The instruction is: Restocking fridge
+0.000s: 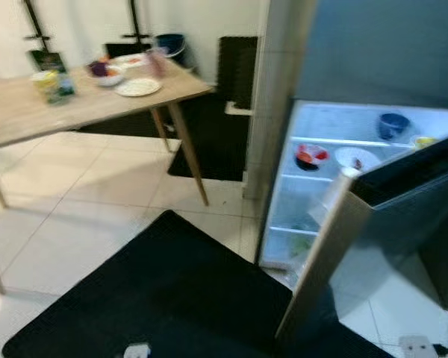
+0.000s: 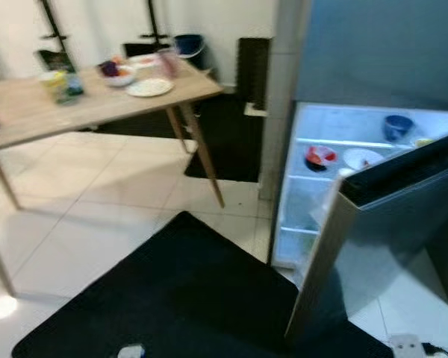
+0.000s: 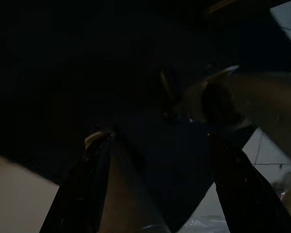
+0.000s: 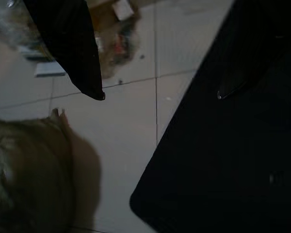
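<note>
The fridge (image 1: 358,60) stands at the right with its lit lower compartment open. Its grey door (image 1: 373,246) swings out toward me. On the shelves sit a blue bowl (image 1: 393,124), a red-filled bowl (image 1: 310,156), a white bowl (image 1: 356,158) and something yellow (image 1: 424,141). The wooden table (image 1: 30,112) at the left carries a white plate (image 1: 137,87), a small bowl (image 1: 104,73) and a jar (image 1: 51,83). My left gripper (image 3: 157,141) hangs in the dark, open and empty. My right gripper (image 4: 160,95) hangs open over tiles and the mat's edge.
A large black mat (image 1: 172,298) lies on the white tiles before me. Another dark mat (image 1: 209,142) lies under the table's far end by the wall. A blue bucket (image 1: 170,43) stands behind the table. A white part of my right arm shows at the lower right.
</note>
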Tool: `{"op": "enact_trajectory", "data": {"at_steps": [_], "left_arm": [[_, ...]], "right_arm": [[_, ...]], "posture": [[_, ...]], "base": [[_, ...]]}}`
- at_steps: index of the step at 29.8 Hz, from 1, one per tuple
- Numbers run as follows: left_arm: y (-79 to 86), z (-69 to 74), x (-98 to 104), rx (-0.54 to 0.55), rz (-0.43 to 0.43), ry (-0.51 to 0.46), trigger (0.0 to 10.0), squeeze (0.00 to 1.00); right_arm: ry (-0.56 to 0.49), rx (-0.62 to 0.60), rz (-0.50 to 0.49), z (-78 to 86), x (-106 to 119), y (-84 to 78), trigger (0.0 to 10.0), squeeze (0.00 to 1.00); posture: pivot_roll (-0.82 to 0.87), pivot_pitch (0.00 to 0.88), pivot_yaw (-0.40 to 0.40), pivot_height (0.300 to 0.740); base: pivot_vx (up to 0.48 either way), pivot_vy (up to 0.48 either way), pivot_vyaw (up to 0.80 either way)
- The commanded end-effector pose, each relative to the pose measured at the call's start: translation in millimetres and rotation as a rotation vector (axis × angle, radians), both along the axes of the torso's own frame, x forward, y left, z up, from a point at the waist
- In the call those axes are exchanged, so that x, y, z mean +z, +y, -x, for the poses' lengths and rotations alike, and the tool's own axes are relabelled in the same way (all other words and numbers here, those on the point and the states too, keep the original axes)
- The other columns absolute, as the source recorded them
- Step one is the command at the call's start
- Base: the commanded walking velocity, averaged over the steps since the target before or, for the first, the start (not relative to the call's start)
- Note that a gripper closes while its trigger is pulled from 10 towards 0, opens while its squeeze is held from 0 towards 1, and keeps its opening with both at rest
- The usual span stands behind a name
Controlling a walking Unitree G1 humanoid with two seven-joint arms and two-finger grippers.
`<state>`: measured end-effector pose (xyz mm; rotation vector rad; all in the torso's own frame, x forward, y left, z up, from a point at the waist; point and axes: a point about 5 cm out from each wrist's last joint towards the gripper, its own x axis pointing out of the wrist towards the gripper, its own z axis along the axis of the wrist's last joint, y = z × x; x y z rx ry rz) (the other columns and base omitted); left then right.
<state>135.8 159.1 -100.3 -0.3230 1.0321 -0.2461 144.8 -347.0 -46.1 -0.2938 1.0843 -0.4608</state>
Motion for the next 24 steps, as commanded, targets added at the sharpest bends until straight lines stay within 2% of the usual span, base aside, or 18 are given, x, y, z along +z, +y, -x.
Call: {"op": "enact_trajectory", "data": {"at_steps": [1, 5, 7, 9, 13, 14, 16, 17, 19, 22, 24], "left_arm": [[3.8, 11.8, -3.9, -0.005, -0.015, 0.039, 10.0, 0.00], [4.4, 11.7, -3.9, -0.006, -0.017, 0.037, 10.0, 0.00], [4.7, 11.3, -3.7, -0.006, -0.018, 0.036, 10.0, 0.00], [4.7, 11.3, -3.7, -0.006, -0.018, 0.036, 10.0, 0.00], [4.8, 10.9, -3.6, -0.009, -0.020, 0.035, 10.0, 0.00], [4.8, 10.9, -3.6, -0.009, -0.020, 0.035, 10.0, 0.00], [4.6, 11.2, -3.7, -0.013, -0.022, 0.036, 10.0, 0.00], [4.6, 11.2, -3.7, -0.013, -0.022, 0.036, 10.0, 0.00], [4.5, 11.6, -3.8, -0.018, -0.023, 0.037, 10.0, 0.00], [4.2, 11.7, -3.9, -0.021, -0.024, 0.036, 10.0, 0.00], [4.2, 11.7, -3.9, -0.021, -0.024, 0.036, 10.0, 0.00]], "right_arm": [[-0.100, -0.022, -0.027, -15.8, 4.9, 4.3, 10.0, 0.00], [-0.249, -0.055, -0.078, -41.9, 17.0, 7.9, 10.0, 0.00], [-0.370, -0.072, -0.133, -61.5, 27.1, 12.3, 10.0, 0.00], [-0.370, -0.072, -0.133, -61.5, 27.1, 12.3, 10.0, 0.00], [-0.598, -0.093, -0.253, -97.9, 50.0, 22.2, 10.0, 0.00], [-0.598, -0.093, -0.253, -97.9, 50.0, 22.2, 10.0, 0.00], [-0.703, -0.077, -0.309, -116.7, 63.7, 29.3, 10.0, 0.00], [-0.703, -0.077, -0.309, -116.7, 63.7, 29.3, 10.0, 0.00], [-0.739, 0.006, -0.335, -131.7, 72.3, 41.6, 10.0, 0.00], [-0.765, 0.091, -0.349, -144.1, 79.1, 55.3, 10.0, 0.00], [-0.772, 0.105, -0.350, -146.7, 80.7, 58.0, 10.0, 0.00]], "posture": [[-0.18, 0.048, 0.040, 0.740], [-0.18, 0.049, 0.041, 0.740], [-0.18, 0.051, 0.042, 0.740], [-0.18, 0.051, 0.042, 0.740], [-0.18, 0.051, 0.042, 0.740], [-0.18, 0.051, 0.042, 0.740], [-0.17, 0.052, 0.041, 0.740], [-0.17, 0.052, 0.041, 0.740], [-0.17, 0.052, 0.041, 0.740], [-0.17, 0.045, 0.035, 0.740], [-0.17, 0.045, 0.035, 0.740]], "base": [[0.000, 0.000, -0.78], [0.000, 0.000, -0.20], [0.000, 0.000, 0.00], [0.000, 0.000, 0.00], [0.000, 0.000, 0.00], [0.000, 0.000, 0.00], [0.000, 0.000, 0.00], [0.000, 0.000, 0.00], [0.000, 0.000, 0.00], [0.000, 0.000, 0.00], [0.000, 0.000, 0.00]]}}
